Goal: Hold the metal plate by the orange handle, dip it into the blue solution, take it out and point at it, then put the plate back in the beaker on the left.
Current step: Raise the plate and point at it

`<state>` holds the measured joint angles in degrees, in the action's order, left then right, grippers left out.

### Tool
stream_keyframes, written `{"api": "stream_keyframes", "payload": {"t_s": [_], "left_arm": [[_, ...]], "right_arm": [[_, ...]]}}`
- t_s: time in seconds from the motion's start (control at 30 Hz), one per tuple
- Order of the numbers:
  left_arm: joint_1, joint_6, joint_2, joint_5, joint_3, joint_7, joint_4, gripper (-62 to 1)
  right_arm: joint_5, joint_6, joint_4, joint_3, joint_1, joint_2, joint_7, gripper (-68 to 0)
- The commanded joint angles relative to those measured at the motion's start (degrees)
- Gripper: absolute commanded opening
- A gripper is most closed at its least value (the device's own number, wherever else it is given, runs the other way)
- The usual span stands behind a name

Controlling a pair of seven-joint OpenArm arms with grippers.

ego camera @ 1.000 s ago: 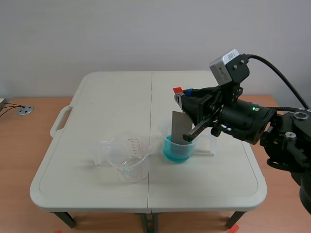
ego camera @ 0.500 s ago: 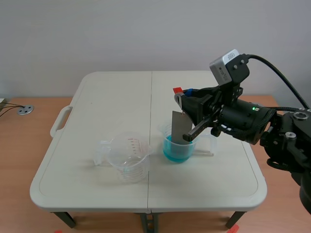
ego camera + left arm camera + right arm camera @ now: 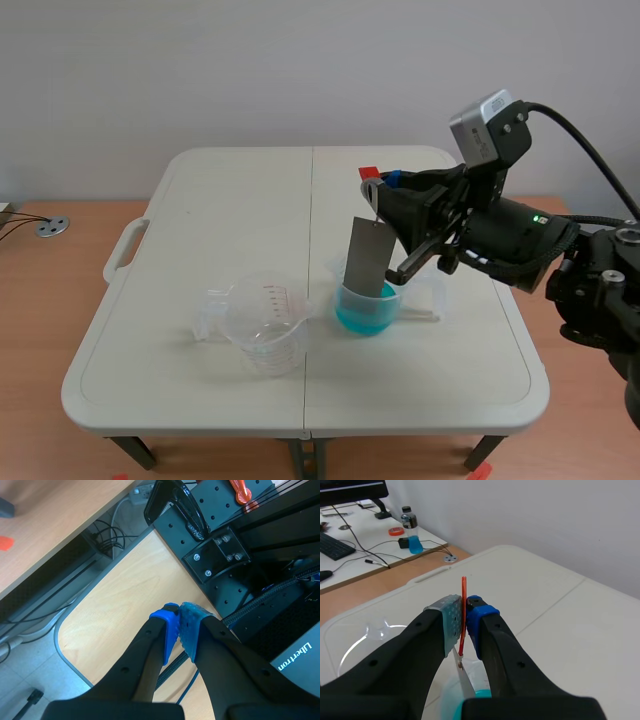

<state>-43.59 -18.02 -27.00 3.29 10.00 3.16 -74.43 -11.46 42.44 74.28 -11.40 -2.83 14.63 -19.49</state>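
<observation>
The grey metal plate hangs from its orange handle, which is pinched in my right gripper. The plate's lower edge sits inside the beaker of blue solution near the table's middle. An empty clear beaker stands to its left. In the right wrist view the handle stands upright between the pads, with the plate's top and the blue liquid below. My left gripper is shut on nothing, off the table above a wooden surface.
The white folding table has a carry handle on its left side. A desk with a bottle of blue liquid, cables and a roll of tape lies beyond the table in the right wrist view.
My right gripper has risen, lifting the plate mostly out of the blue solution. The beakers stayed put.
</observation>
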Motion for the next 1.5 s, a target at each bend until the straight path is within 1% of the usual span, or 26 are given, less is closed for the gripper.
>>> {"api": "stream_keyframes", "payload": {"t_s": [0.0,0.43,0.63,0.83,1.07,1.23,1.37,1.47], "left_arm": [[0.0,-0.1,-0.3,0.3,-0.4,-0.3,-0.5,-59.4],[0.0,-0.1,-0.4,0.2,-0.4,-0.3,-0.5,-59.4],[0.0,-0.1,-0.4,-2.5,-2.0,-0.3,-0.5,-59.4],[0.0,-0.1,-0.7,-2.7,-8.0,-0.3,-0.5,-59.4],[0.3,-0.1,-0.7,-2.7,-19.0,-0.5,-0.5,-59.4],[2.8,-0.1,-1.0,-2.7,-25.7,-0.7,-0.5,-59.4],[6.4,-0.1,-2.2,-2.7,-28.4,-1.4,-0.5,-59.4],[9.6,-0.2,-3.3,-2.7,-28.8,-3.4,-0.5,-59.4]], "right_arm": [[-0.7,0.3,2.1,0.8,-0.8,0.3,-1.2,-66.2],[-0.7,0.3,9.8,2.9,-0.7,0.4,-0.1,-66.2],[-1.0,0.3,12.9,2.9,-0.7,1.2,0.8,-66.2],[-3.8,0.3,15.5,3.2,-0.7,2.2,2.7,-66.2],[-6.6,0.3,18.9,4.6,-0.7,2.2,6.4,-66.2],[-8.9,0.3,21.5,5.0,-0.7,2.2,9.6,-66.2],[-10.8,0.3,23.2,5.1,-0.7,2.2,11.4,-66.2],[-12.0,0.3,24.3,5.1,-0.7,2.2,12.7,-66.2]]}}
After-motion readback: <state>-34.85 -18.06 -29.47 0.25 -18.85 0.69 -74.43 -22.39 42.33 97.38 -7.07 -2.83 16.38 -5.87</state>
